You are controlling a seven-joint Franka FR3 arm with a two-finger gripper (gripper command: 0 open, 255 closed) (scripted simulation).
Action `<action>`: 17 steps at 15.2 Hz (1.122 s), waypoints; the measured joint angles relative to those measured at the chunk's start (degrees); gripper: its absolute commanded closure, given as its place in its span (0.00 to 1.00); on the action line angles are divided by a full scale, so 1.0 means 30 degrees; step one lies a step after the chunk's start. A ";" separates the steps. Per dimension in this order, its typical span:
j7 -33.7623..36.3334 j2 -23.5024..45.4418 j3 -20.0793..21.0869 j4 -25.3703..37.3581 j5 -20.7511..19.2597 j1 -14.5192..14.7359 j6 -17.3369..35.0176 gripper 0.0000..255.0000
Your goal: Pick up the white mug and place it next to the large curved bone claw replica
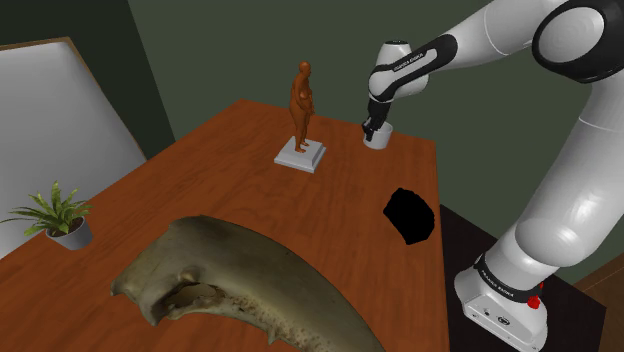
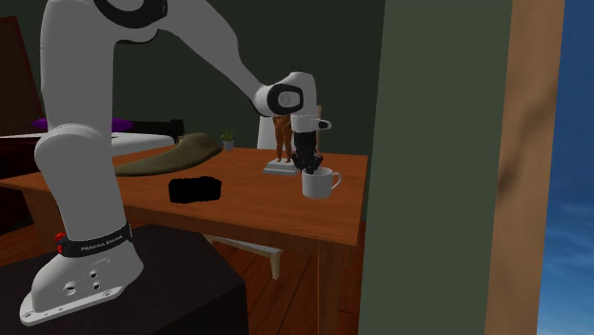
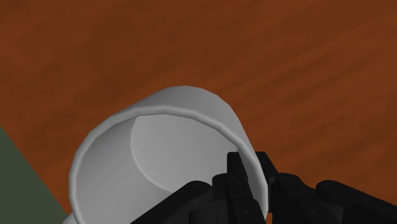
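The white mug (image 1: 378, 136) (image 2: 320, 184) stands at the far end of the wooden table (image 1: 340, 190), near its edge, with its handle pointing away from the arm. My gripper (image 1: 371, 127) (image 2: 306, 166) comes down on it from above. In the wrist view my gripper (image 3: 251, 175) is shut on the mug (image 3: 159, 140), one finger inside the rim and one outside, clasping the wall. I cannot tell whether the mug's base touches the table. The large curved bone claw (image 1: 240, 285) (image 2: 176, 154) lies at the near end of the table, far from the mug.
A brown figurine (image 1: 302, 100) (image 2: 282, 138) on a pale base stands close beside the mug. A black lump (image 1: 408, 215) (image 2: 194, 189) lies between mug and stand. A small potted plant (image 1: 60, 215) sits at the table's edge at the shoulder view's left.
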 measured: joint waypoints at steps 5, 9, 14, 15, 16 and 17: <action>0.0005 -0.0599 -0.0038 0.0513 -0.0099 0.0003 -0.1101 1.00; 0.0101 -0.1135 -0.0031 0.0970 -0.0199 0.0056 -0.2087 1.00; 0.0102 -0.1698 -0.0051 0.1615 -0.0284 0.0059 -0.3290 1.00; 0.0120 -0.1771 -0.0045 0.1794 -0.0295 0.0070 -0.3542 1.00; 0.0113 -0.1829 -0.0049 0.1979 -0.0301 0.0068 -0.3785 1.00; 0.0111 -0.1962 -0.0053 0.2141 -0.0322 0.0068 -0.4079 1.00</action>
